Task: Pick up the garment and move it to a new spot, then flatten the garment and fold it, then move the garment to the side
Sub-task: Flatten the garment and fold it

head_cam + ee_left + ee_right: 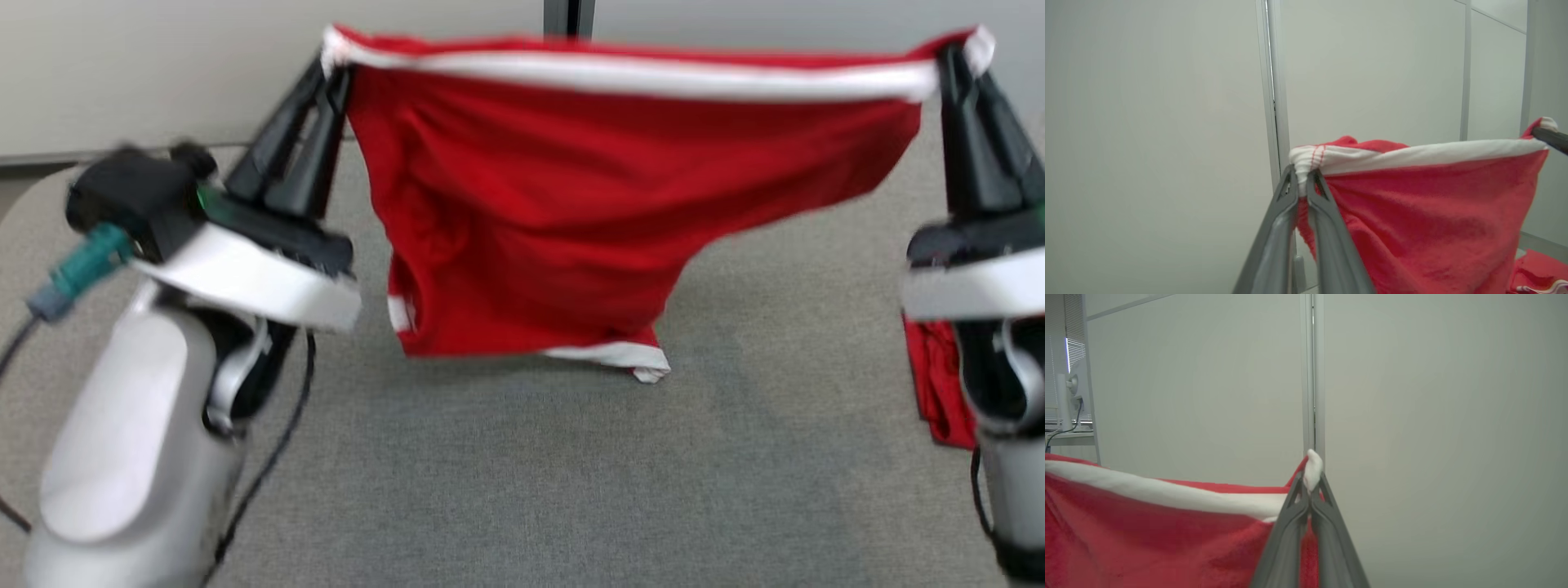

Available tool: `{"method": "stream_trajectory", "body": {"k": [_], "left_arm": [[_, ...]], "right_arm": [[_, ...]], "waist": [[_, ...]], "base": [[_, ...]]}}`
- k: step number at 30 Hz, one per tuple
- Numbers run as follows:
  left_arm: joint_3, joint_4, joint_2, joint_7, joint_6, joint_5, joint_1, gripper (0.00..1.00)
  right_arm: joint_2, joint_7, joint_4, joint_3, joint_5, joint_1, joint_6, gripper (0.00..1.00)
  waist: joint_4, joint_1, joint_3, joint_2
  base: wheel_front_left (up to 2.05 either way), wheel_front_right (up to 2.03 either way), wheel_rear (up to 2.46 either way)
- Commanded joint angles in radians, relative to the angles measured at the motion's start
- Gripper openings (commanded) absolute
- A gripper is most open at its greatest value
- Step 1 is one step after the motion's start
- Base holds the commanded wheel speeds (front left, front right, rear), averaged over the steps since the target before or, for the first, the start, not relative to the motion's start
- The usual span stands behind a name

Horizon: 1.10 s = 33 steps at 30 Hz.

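Closest in the head view, at 8 o'clock, is the pale left forearm, with a dark cable hanging beside it. Up from it, at 10 o'clock, the left gripper points up and is clamped on the left corner of the garment. The left wrist view shows the two fingers pinching the bunched white corner with only a thin gap between them. The red garment hangs in the air from 11 o'clock across to 1 o'clock. Its white band is pulled nearly straight between the two grippers, and the body sags to a point near the centre, above the grey surface. Whether its lowest hem touches that surface cannot be told. At 1 o'clock the right gripper is closed tight on the right corner, and a white tuft pokes out above its tips in the right wrist view. At 4 o'clock a second red cloth lies on the surface, partly behind the right arm. A pale wall runs along 12 o'clock.
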<state>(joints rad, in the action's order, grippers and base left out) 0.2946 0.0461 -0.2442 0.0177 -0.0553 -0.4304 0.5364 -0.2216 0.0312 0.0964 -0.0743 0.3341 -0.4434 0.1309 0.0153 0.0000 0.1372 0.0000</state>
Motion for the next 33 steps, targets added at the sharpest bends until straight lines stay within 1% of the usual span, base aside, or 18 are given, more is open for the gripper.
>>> {"method": "stream_trajectory", "body": {"k": [1, 6, 7, 8, 12, 17, 18, 20, 21, 25, 29, 33], "left_arm": [[-0.016, -0.035, -0.002, 0.017, -0.007, -0.003, 0.065, 0.00], [-0.042, -0.229, 0.036, 0.100, -0.027, -0.015, 0.292, 0.00], [-0.053, -0.277, 0.049, 0.116, -0.030, -0.026, 0.337, 0.00], [-0.057, -0.320, 0.046, 0.137, -0.028, -0.013, 0.384, 0.00], [-0.062, -0.510, 0.073, 0.202, -0.039, -0.002, 0.540, 0.00], [-0.054, -0.752, 0.100, 0.237, -0.051, 0.011, 0.643, 0.00], [-0.054, -0.752, 0.100, 0.237, -0.051, 0.011, 0.643, 0.00], [-0.044, -0.852, 0.115, 0.240, -0.055, 0.008, 0.655, 0.00], [-0.042, -0.939, 0.129, 0.244, -0.060, -0.002, 0.650, 0.00], [-0.029, -1.089, 0.152, 0.247, -0.068, -0.019, 0.592, 0.00], [-0.034, -1.150, 0.168, 0.247, -0.072, -0.032, 0.516, 0.00], [-0.045, -1.146, 0.178, 0.248, -0.075, -0.047, 0.440, 0.00]], "right_arm": [[-0.013, -0.008, -0.025, -0.008, 0.010, -0.062, 0.000, 0.00], [-0.027, -0.034, -0.171, -0.062, 0.027, -0.319, 0.000, 0.00], [-0.022, -0.044, -0.205, -0.081, 0.033, -0.377, 0.000, 0.00], [-0.018, -0.056, -0.239, -0.101, 0.037, -0.429, 0.000, 0.00], [0.006, -0.124, -0.400, -0.170, 0.056, -0.617, 0.000, 0.00], [0.054, -0.208, -0.625, -0.239, 0.082, -0.760, 0.000, 0.00], [0.054, -0.208, -0.625, -0.239, 0.082, -0.760, 0.000, 0.00], [0.080, -0.223, -0.727, -0.264, 0.099, -0.785, 0.000, 0.00], [0.103, -0.237, -0.819, -0.295, 0.123, -0.792, 0.000, 0.00], [0.138, -0.258, -0.968, -0.375, 0.178, -0.727, 0.000, 0.00], [0.157, -0.275, -1.055, -0.449, 0.243, -0.639, 0.000, 0.00], [0.161, -0.292, -1.089, -0.490, 0.306, -0.557, 0.000, 0.00]], "waist": [[0.002, 0.0000, 0.050, 0.0000], [0.005, 0.0000, 0.139, 0.0000], [0.002, 0.0000, 0.152, 0.0000], [-0.001, 0.0000, 0.165, 0.0000], [-0.014, 0.0000, 0.198, 0.0000], [-0.030, 0.0000, 0.219, 0.0000], [-0.030, 0.0000, 0.219, 0.0000], [-0.038, 0.0000, 0.225, 0.0000], [-0.042, 0.0000, 0.234, 0.0000], [-0.049, 0.0000, 0.250, 0.0000], [-0.049, 0.0000, 0.263, 0.0000], [-0.043, 0.0000, 0.273, 0.0000]], "base": [[0.00, 0.00, 0.00], [0.00, 0.00, 0.00], [0.00, 0.00, 0.00], [0.00, 0.00, 0.00], [0.00, 0.00, 0.00], [0.00, 0.00, 0.00], [0.00, 0.00, 0.00], [0.00, 0.00, 0.00], [0.00, 0.00, 0.00], [0.00, 0.00, 0.00], [0.00, 0.00, 0.00], [0.00, 0.00, 0.00]]}}
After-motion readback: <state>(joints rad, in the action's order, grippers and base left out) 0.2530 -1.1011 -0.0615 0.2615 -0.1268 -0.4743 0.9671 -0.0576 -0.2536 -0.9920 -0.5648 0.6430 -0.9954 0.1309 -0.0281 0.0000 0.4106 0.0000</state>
